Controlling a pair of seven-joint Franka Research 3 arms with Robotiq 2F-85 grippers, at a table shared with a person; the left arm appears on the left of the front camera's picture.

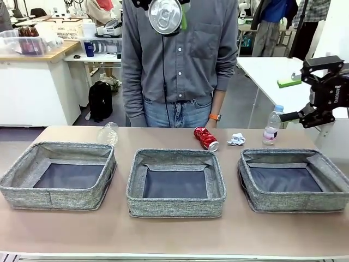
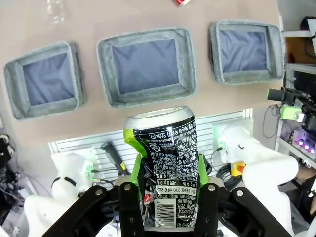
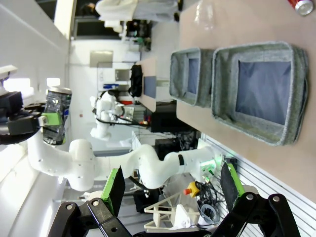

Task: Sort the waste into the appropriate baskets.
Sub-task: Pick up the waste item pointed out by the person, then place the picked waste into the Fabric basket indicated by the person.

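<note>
left gripper [image 2: 169, 180] hangs high over the table. its fingers [image 2: 137, 170] are clamped on the dark can [image 2: 168, 148], one green pad on each side of the lower half. the can is on its side between them, its wall dented where the pads bite and its rim standing past the fingertips.

straight ahead of the fingertips, far below, is the middle basket [image 2: 145, 66]. the left basket [image 2: 44, 81] and right basket [image 2: 247, 49] lie off to either side of that line. all three show bare bases.

right gripper [image 3: 173, 177]: fingers spread wide, nothing between them, parked off the table's right end.

on the table beyond the baskets lie the cup [image 1: 108, 132], red can [image 1: 206, 138], wad [image 1: 236, 140] and bottle [image 1: 272, 124].

step in hand, as i read it: carry the dark can to a basket and let go.

- i cannot tell which basket is meant for metal. whichever it is, the red can probably belongs in the same one.
- lower first. let go from this height and the can would likely bounce or roll over a low wall.
- line the fingertips up over the dark base, well inside the rim, and keep the can level on the way down.
- part the fingers only when the can's side is just above the base.
- the grip looks firm, so i see no need to re-grasp.
</note>
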